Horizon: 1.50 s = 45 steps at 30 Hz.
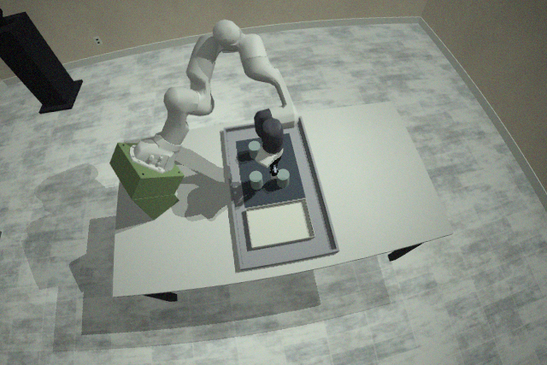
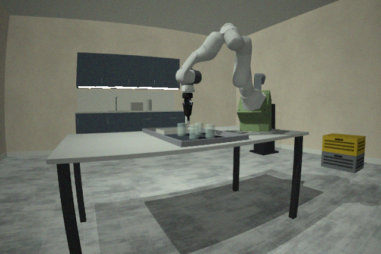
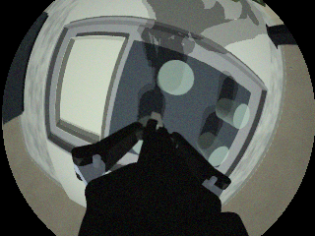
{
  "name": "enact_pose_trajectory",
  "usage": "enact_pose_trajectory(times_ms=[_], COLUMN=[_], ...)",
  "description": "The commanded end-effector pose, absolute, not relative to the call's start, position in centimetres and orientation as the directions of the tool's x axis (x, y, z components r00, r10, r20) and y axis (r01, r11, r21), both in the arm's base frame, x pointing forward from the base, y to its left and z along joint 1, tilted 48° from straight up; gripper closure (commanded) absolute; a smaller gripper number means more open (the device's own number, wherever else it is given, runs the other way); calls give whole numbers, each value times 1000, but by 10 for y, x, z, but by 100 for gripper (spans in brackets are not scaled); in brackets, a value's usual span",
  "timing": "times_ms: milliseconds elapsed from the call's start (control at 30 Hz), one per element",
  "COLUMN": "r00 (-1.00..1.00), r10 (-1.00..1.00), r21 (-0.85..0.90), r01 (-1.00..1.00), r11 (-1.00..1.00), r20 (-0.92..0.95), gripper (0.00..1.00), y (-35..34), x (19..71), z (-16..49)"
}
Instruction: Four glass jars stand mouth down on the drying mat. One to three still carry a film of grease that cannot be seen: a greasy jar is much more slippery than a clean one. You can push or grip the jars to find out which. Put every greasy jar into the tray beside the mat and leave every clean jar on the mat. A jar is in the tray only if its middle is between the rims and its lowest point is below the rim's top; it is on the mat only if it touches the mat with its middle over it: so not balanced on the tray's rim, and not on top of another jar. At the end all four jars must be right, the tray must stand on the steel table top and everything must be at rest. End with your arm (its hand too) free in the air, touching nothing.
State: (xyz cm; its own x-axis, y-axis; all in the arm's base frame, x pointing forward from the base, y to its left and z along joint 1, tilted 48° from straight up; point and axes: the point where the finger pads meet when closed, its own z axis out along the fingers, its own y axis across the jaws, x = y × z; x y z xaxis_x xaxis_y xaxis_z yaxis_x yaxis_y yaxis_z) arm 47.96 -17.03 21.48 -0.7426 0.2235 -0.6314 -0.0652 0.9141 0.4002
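Observation:
Four pale glass jars stand mouth down on the dark drying mat [image 1: 276, 197] [image 2: 183, 137] [image 3: 191, 113]. In the top view I see the front left jar [image 1: 255, 179] [image 3: 176, 78], the front right jar [image 1: 282, 177] and the back left jar [image 1: 254, 147] [image 3: 242, 116]. The fourth jar [image 3: 220, 155] is hidden there under the wrist. All four show in the exterior view, where the nearest is one jar [image 2: 193, 132]. My gripper [image 1: 273, 170] [image 2: 186, 119] [image 3: 154, 119] is shut and empty. It points down just above the mat between the two front jars, close beside the front right one. The white tray [image 1: 276, 225] [image 2: 161, 130] [image 3: 93, 86] beside the mat holds nothing.
Mat and tray lie inside a grey rimmed steel surround [image 1: 326, 220] on the white table [image 1: 375, 167]. The green robot base [image 1: 145, 179] stands at the table's left edge. A yellow and grey crate stack [image 2: 343, 151] stands on the floor.

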Motion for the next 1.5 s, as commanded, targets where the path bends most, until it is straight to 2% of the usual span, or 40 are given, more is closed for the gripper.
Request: enact_pose_trajectory(times_ms=[0, 1467], r00=[-745, -745], r10=[225, 225], r21=[400, 400], r01=[-61, -61], r11=[915, 915], r20=[-628, -628], gripper=[100, 100], y=[-171, -173], x=[480, 483], z=[214, 219])
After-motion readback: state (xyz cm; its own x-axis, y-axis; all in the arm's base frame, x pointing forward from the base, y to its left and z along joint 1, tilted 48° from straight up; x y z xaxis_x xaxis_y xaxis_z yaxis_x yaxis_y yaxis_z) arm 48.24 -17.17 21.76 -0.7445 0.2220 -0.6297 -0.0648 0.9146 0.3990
